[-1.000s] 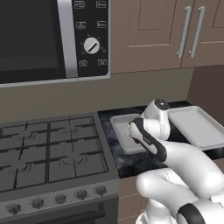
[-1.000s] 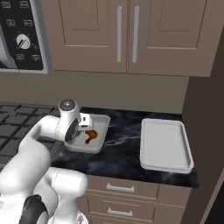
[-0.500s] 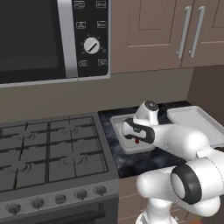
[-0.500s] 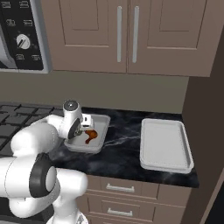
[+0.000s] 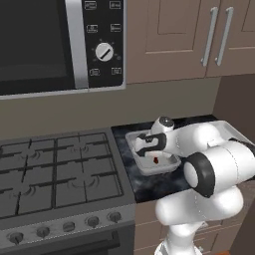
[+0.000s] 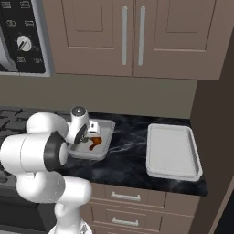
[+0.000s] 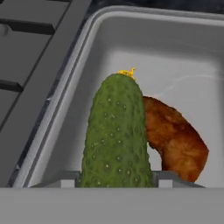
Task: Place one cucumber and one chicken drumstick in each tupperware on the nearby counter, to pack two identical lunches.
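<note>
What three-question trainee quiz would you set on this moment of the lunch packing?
1. True or false: the tupperware beside the stove already holds a chicken drumstick.
2. What does the tool hold over that tupperware? A) a cucumber B) a carrot C) a spoon
3. Fill in: the second tupperware, farther along the counter from the stove, has ____ food in it.

Key: 1 true; 2 A, the cucumber stands between the fingertips in the hand view, above the tupperware floor next to the drumstick; 3 no.
</note>
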Tool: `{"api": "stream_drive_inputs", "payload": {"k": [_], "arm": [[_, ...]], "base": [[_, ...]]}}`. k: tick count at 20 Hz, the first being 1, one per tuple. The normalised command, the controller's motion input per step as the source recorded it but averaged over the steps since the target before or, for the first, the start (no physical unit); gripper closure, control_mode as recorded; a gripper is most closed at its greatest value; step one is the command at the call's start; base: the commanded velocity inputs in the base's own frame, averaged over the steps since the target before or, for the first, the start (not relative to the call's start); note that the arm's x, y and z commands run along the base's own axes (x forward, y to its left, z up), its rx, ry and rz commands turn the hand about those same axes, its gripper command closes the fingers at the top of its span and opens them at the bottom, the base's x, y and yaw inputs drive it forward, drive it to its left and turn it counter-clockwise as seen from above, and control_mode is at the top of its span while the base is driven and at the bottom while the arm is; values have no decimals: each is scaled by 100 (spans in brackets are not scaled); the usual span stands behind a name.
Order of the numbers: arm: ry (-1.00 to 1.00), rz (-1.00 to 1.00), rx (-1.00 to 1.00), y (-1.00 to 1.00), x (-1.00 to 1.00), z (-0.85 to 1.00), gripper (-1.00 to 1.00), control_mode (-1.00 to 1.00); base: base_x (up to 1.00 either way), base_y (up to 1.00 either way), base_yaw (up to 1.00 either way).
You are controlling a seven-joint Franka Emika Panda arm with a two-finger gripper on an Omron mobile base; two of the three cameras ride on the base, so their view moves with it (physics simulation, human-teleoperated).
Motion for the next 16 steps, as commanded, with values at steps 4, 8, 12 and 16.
{"api": "stream_drive_inputs", "payload": {"k": [4,8,12,16], "arm": [[2,0,0,5,28,-28,-100,-100],[0,0,0,1,12,-5,-100,-100],[-1,0,0,7,0,12,-100,-100],[-3,0,0,-1,-25,57,-100,-100]], "base": [[0,0,0],[0,0,0],[0,0,0],[0,0,0]]}}
